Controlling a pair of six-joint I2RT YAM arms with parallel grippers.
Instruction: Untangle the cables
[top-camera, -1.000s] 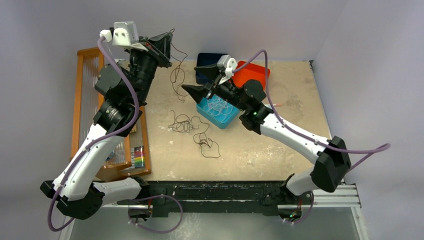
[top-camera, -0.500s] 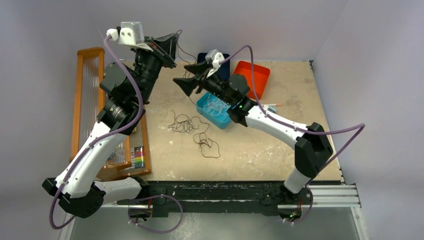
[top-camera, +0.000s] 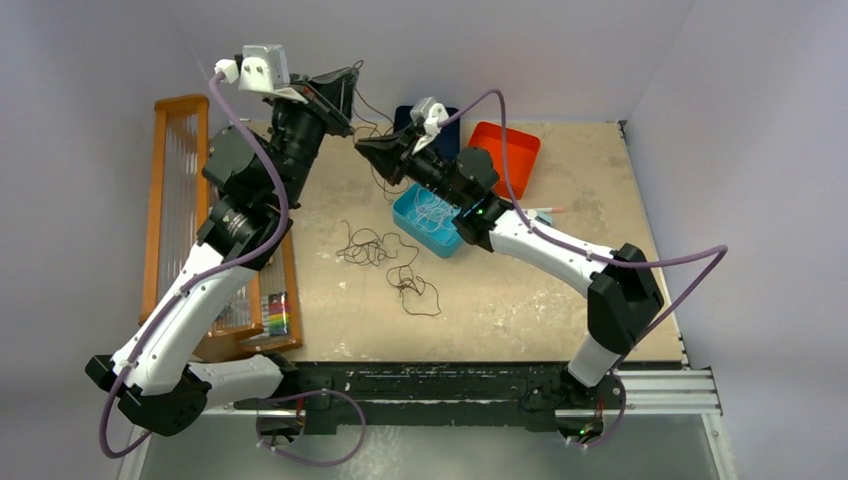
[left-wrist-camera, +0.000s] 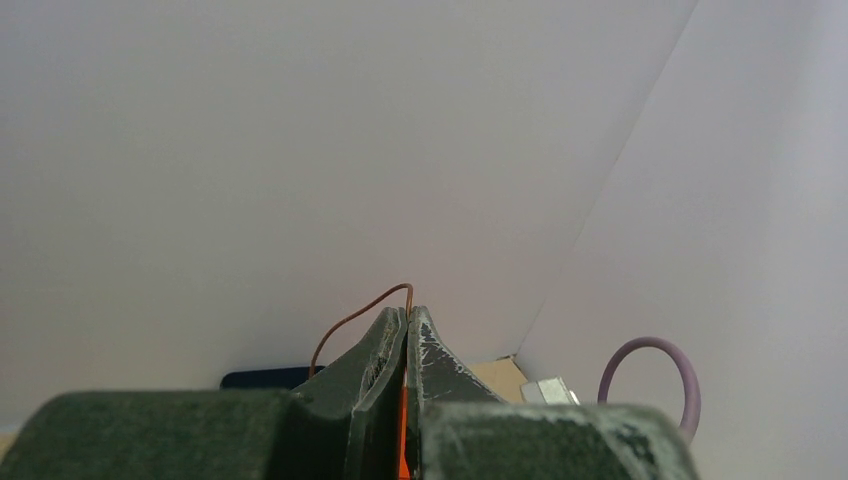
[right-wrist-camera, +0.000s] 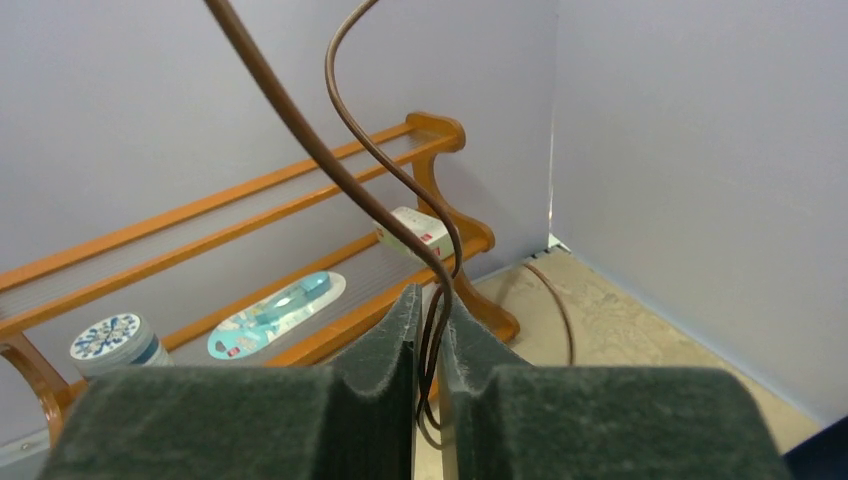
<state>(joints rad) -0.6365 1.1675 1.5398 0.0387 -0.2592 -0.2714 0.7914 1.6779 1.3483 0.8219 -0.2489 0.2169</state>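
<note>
Left gripper held high, jaws squeezed shut on a thin brown cable, right gripper just beside it, jaws pinching the brown cable too, more dark cables lying loose on the surface, well apart from both jaws

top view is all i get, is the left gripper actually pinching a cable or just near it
observer: Pinching. The left gripper is shut on a brown cable that curls out above its tips.
operator: and the right one
observer: The right gripper is closed on two brown strands that run down between its fingers.
operator: anything past it
observer: A wooden rack with a round tin on its shelf.
</note>
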